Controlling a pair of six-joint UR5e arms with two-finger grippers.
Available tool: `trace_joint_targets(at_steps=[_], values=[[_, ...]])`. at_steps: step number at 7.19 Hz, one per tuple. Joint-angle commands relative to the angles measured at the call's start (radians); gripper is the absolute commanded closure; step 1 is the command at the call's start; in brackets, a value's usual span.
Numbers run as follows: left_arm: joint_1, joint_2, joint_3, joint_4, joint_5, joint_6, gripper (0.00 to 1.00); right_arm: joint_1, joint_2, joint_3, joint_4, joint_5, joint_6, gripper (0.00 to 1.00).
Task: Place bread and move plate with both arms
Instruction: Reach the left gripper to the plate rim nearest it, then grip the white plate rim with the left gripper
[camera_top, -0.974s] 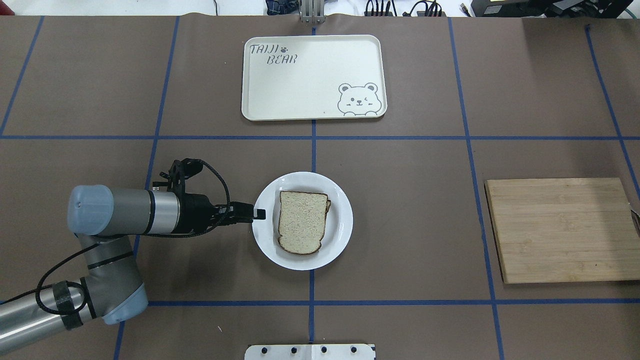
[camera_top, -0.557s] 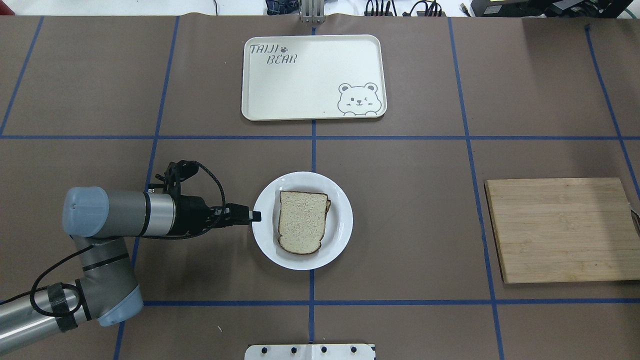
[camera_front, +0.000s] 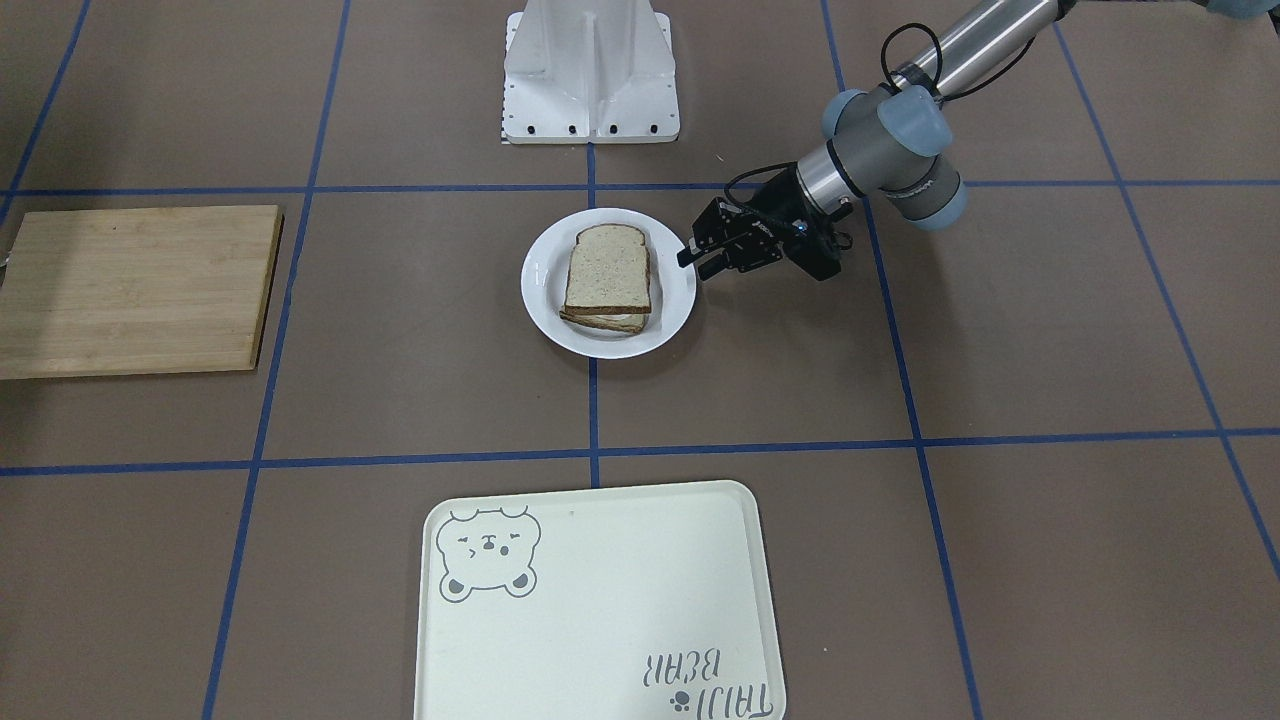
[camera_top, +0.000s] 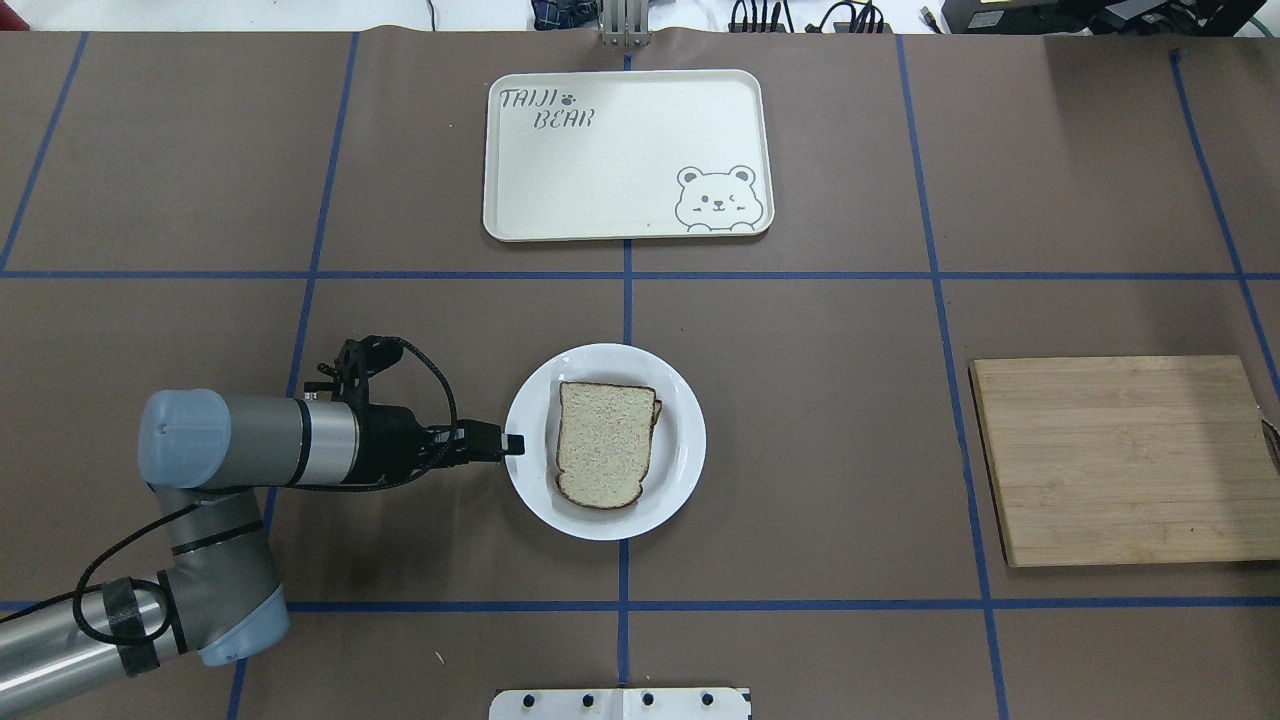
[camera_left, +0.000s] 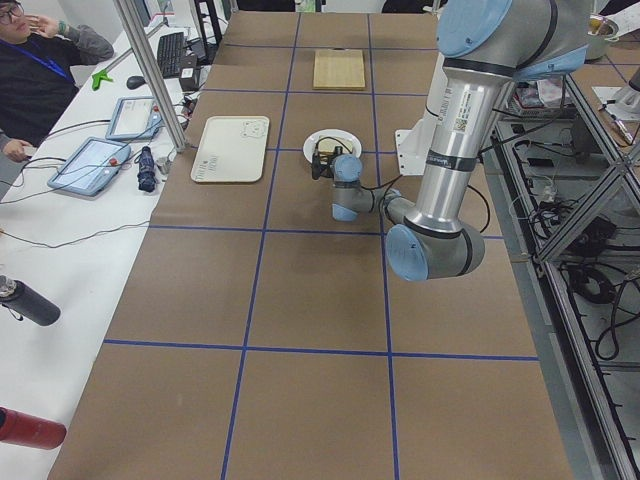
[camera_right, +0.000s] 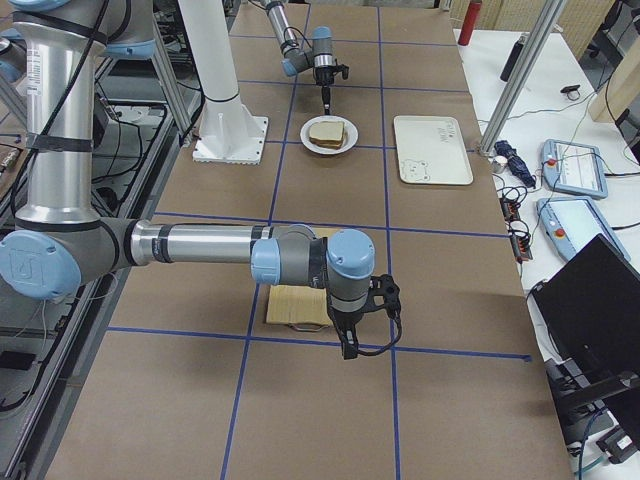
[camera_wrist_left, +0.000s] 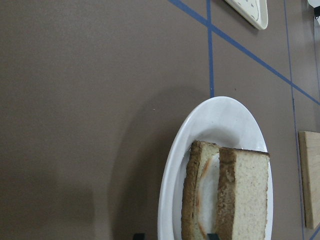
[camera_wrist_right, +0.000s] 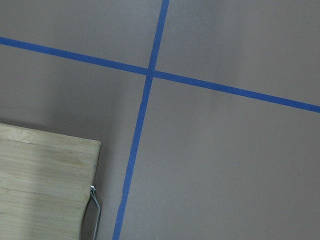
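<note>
The bread (camera_top: 603, 443) tops a sandwich on the plate (camera_top: 683, 470), just ahead of the left gripper (camera_top: 512, 443), whose jaws stand apart at the near rim. Placing looks done; next, clamp that rim to move the plate. The right gripper (camera_right: 350, 345), by the board (camera_top: 1120, 460): empty, jaw state unclear.

free: bare table between plate (camera_top: 680, 470) and tray (camera_top: 627, 155), and between plate and cutting board (camera_top: 1125, 460) | blocked: plate's left rim, by left gripper (camera_top: 515, 443)
</note>
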Motion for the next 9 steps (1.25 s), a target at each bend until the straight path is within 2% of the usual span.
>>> trace_joint_targets(at_steps=[1,3,5,7,9], values=[[0.043,-0.01,-0.003,-0.002,0.043,-0.02,0.55,0.0,-0.001,-0.003,0.001,-0.001,0.0,0.0],[0.051,-0.01,0.003,-0.002,0.063,-0.032,0.57,0.0,-0.001,-0.009,0.001,-0.001,0.0,0.0],[0.054,-0.012,0.003,-0.002,0.066,-0.034,0.67,0.0,-0.001,-0.009,0.001,-0.001,0.0,0.0],[0.055,-0.012,0.004,-0.033,0.066,-0.055,1.0,0.0,0.001,-0.01,0.001,-0.001,0.0,0.0],[0.057,-0.009,0.005,-0.099,0.083,-0.093,1.0,-0.002,0.006,-0.021,0.003,0.0,0.0,0.0]])
